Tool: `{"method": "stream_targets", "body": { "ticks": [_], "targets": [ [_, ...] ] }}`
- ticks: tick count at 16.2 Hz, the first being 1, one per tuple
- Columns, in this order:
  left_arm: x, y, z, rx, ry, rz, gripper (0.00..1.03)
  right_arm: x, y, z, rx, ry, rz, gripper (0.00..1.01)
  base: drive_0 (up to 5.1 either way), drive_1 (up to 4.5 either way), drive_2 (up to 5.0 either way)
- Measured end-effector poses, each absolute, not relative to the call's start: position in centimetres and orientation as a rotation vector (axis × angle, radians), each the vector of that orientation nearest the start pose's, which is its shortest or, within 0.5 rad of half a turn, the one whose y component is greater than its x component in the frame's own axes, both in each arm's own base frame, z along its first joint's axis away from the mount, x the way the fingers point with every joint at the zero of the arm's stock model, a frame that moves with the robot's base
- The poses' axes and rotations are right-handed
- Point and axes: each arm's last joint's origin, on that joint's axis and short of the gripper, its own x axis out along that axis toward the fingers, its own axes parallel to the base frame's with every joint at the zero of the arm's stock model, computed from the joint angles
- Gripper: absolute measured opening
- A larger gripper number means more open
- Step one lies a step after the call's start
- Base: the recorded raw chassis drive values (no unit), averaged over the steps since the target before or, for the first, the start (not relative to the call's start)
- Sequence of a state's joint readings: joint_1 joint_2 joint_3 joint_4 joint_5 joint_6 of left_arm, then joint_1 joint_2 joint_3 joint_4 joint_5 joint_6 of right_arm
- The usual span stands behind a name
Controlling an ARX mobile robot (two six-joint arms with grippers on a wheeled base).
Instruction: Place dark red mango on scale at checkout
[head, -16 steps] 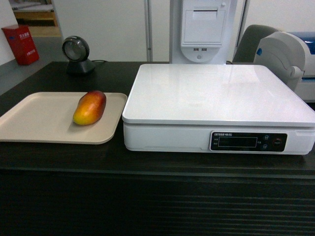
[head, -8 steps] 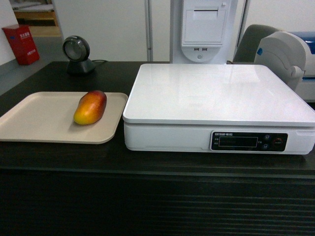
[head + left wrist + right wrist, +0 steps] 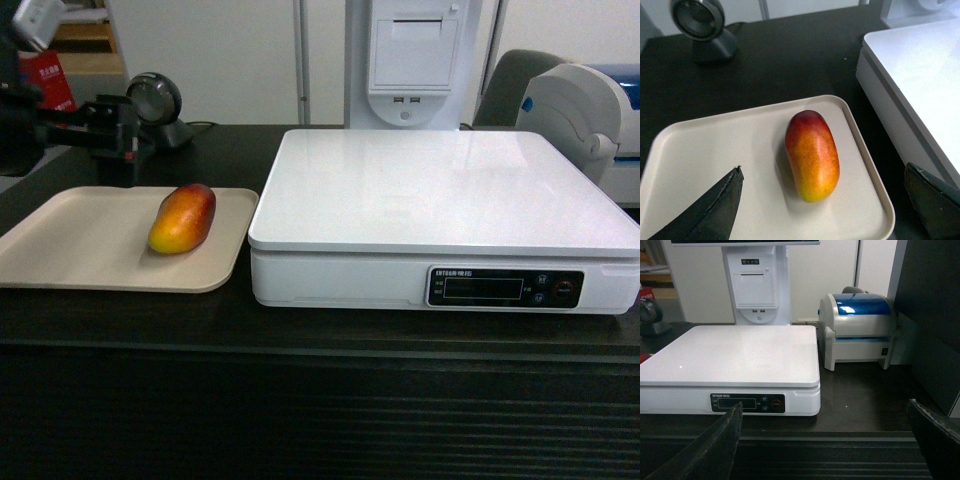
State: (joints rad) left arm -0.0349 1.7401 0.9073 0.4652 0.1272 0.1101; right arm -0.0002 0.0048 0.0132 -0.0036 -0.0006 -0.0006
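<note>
The dark red mango [image 3: 182, 218] lies on a beige tray [image 3: 80, 240] at the left of the checkout counter [image 3: 320, 400], red end away from me. The white scale [image 3: 440, 190] stands right of the tray with its top bare. My left gripper [image 3: 118, 145] hovers above the tray's far edge, behind and left of the mango. In the left wrist view it [image 3: 823, 168] is open, its fingers [image 3: 715, 210] wide on either side of the mango [image 3: 812, 155] and apart from it. My right gripper [image 3: 824, 404] is open and empty before the counter's front, facing the scale [image 3: 735, 355].
A round barcode scanner [image 3: 155, 100] stands behind the tray. Behind the scale rises a white receipt printer column [image 3: 412, 60], and a white and blue label printer [image 3: 857, 330] sits to the scale's right. A red box [image 3: 50, 85] is at the far left.
My left arm has come into the head view at the upper left, above the tray's far edge. The mango, tray and scale have not moved.
</note>
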Motion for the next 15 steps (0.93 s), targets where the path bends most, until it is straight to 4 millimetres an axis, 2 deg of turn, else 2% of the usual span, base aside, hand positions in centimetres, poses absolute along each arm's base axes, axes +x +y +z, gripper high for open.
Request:
{"method": "stream_targets", "body": {
  "ticks": [3, 5, 7, 8, 10, 15],
  "targets": [
    [42.6, -1.1, 17.3, 0.094, 0.469, -0.208, 0.98, 9.7, 0.0, 16.7, -0.001, -0.005, 0.0, 0.98, 0.0, 0.0, 0.0],
    [45.6, -0.5, 16.3, 0.093, 0.53, -0.211, 0.98, 9.7, 0.0, 16.7, -0.001, -0.005, 0.0, 0.98, 0.0, 0.0, 0.0],
    [47.7, 0.0, 15.8, 0.08, 0.574, -0.207, 0.98, 9.7, 0.0, 16.7, -0.001, -0.005, 0.0, 0.98, 0.0, 0.0, 0.0],
    [48.4, 0.3, 15.7, 0.069, 0.588, -0.209, 0.98, 9.7, 0.0, 16.7, -0.001, -0.005, 0.0, 0.98, 0.0, 0.0, 0.0],
    [48.7, 0.1, 15.2, 0.039, 0.621, -0.228, 0.98, 9.7, 0.0, 16.7, -0.001, -0.005, 0.0, 0.98, 0.0, 0.0, 0.0],
    [48.7, -1.8, 15.1, 0.038, 0.611, -0.277, 0.98, 9.7, 0.0, 16.7, -0.001, -0.005, 0.0, 0.98, 0.0, 0.0, 0.0]
  ]
}}
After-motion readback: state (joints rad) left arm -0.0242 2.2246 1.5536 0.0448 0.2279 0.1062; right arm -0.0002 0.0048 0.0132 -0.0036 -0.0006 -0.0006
